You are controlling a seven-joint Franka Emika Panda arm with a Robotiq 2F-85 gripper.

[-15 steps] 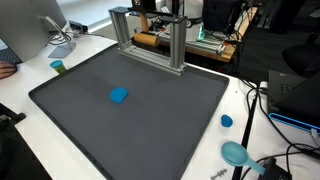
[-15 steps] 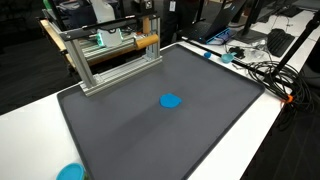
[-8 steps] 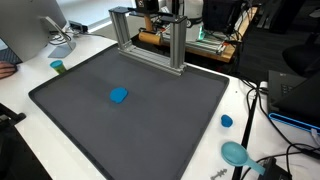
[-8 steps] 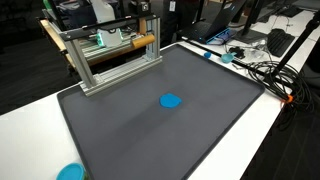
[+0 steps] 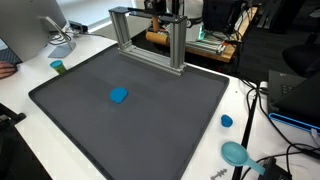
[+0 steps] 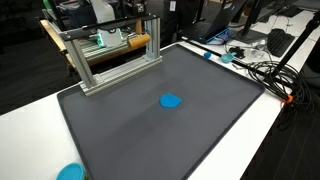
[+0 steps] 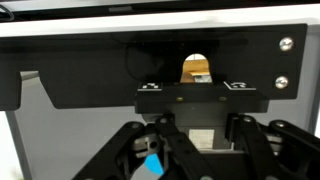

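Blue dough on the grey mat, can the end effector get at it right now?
Probably yes: the blue dough lies alone on the open mat, but the end effector sits by the metal frame and must clear that first.

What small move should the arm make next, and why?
Probably ease a little away from the frame. The end effector sits on the mat side of it by the wooden rod, and the blue dough lies beyond on the mat.
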